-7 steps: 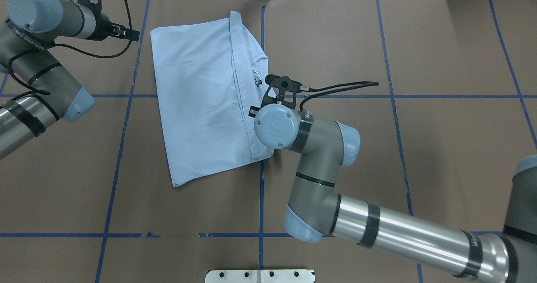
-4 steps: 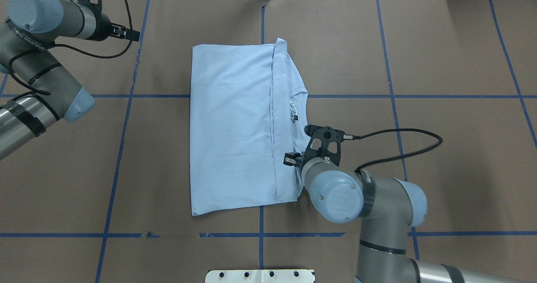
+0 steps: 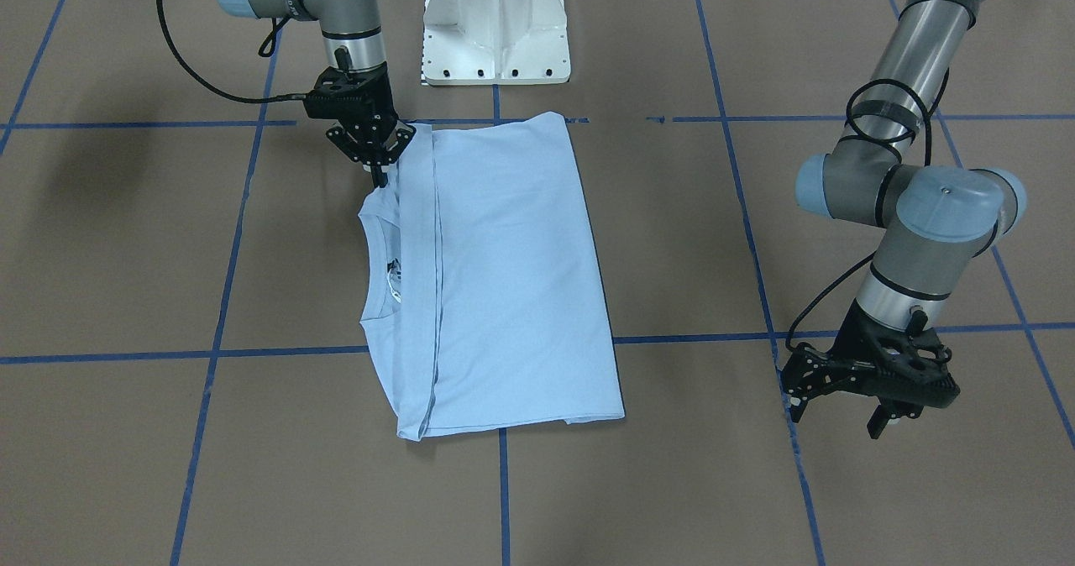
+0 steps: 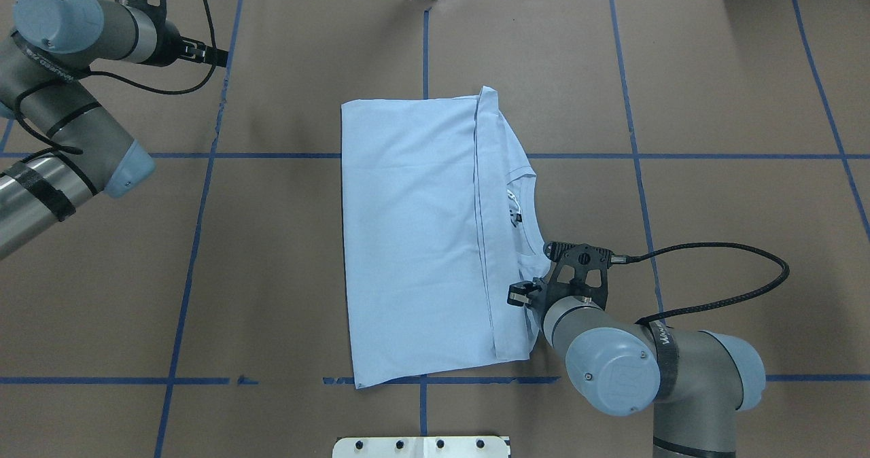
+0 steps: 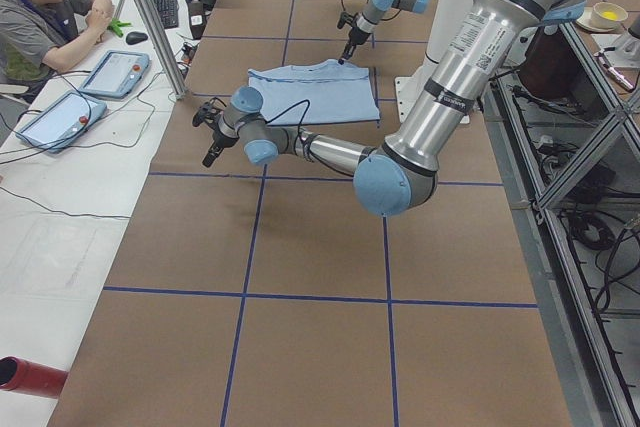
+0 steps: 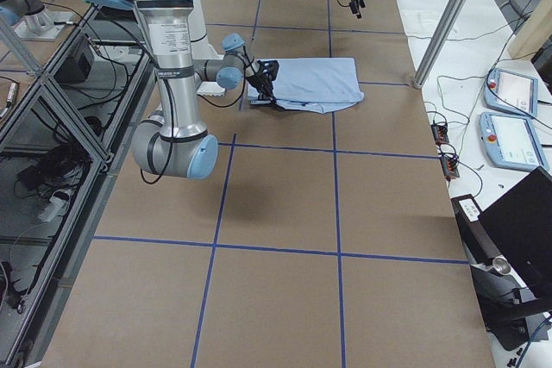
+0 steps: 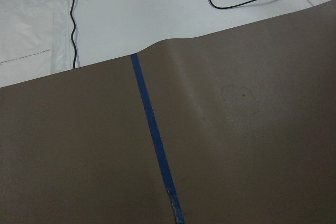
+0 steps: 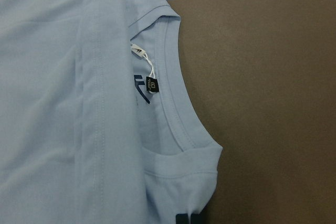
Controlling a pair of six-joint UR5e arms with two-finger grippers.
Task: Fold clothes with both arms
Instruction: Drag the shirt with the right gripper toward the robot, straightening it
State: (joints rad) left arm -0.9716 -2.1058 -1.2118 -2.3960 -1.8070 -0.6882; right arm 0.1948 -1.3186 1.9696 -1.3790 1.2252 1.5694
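We judge a dragging step in hand: the T-shirt lies flat mid-way across the table. Overhead, the right gripper at its four o'clock pinches the shoulder cloth, jaws closed. The left gripper, off at ten o'clock, hangs spread and empty. Next, it should reach the far shoulder.

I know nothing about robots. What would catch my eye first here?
A light blue T-shirt, folded into a neat rectangle, lies in the middle of a brown table gridded with blue tape. The right gripper pinches its shoulder corner by the collar, on the side nearest the robot's white base. The left gripper hangs open over bare table, well away from the shirt.
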